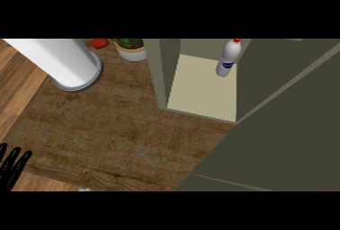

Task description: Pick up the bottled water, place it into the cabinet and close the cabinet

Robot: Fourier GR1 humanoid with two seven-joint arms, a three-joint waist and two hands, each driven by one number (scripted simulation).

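The cabinet (199,85) stands open, its door (285,134) swung wide to its right across the counter (113,134). Left of the cabinet: a white cylinder (63,60), then a potted plant (131,48) and a red item (100,43) — the plant right beside the cabinet. The bottled water (228,58) stands upright inside, on the shelf. My left hand (12,166) rests far left of the cabinet — fingers straight, holding nothing.

Worktop (119,134) middle bare, wide passage. Cabinet (199,90) open, floor free except bottled water (228,58) at back. White cylinder (66,63), potted plant (131,48) crowd left.
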